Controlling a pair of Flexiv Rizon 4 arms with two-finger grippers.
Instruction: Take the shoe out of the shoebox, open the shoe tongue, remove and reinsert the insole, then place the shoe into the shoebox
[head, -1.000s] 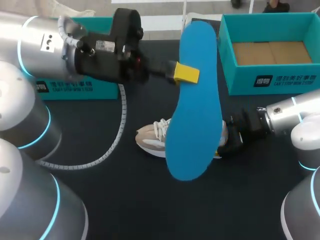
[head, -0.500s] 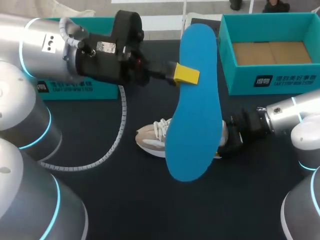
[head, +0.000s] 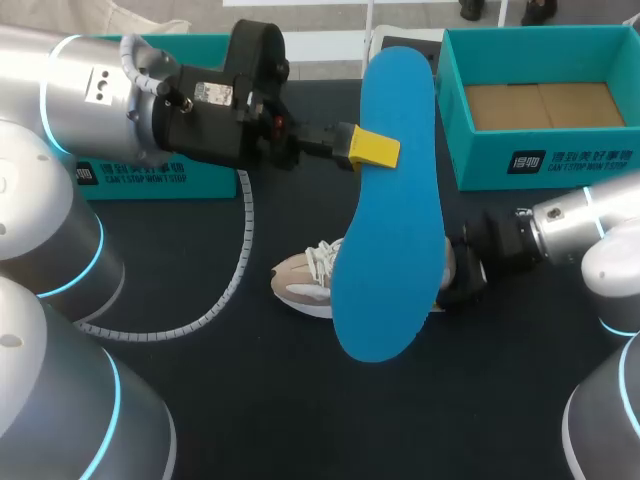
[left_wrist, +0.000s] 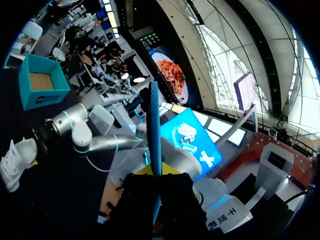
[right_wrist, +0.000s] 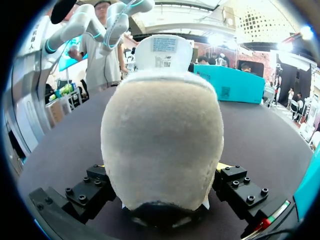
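Status: shoe out of box, insole out, reinsertion and boxing still to do. Worktop: dark, carries the shoe, which lies on its sole, toe towards my left arm's side. Left arm: comes in well to the shoe's left and reaches across above it, wrist about level. Right arm: low, comes in from the shoe's heel side, aligned with the shoe's length. Shoebox: teal, open, empty, beyond the shoe and to its right, well apart from it. Insole: blue, lifted clear above the shoe and covering its middle in the head view; it is not in contact with the shoe as far as I can tell. Tongue: stands upright beyond the heel in the right wrist view, so judged opened. Left gripper: clamped on the insole's edge, blade edge-on between the fingers in the left wrist view. Right gripper: closed on the shoe's heel from both sides, steadying it. Judged roughly half done.
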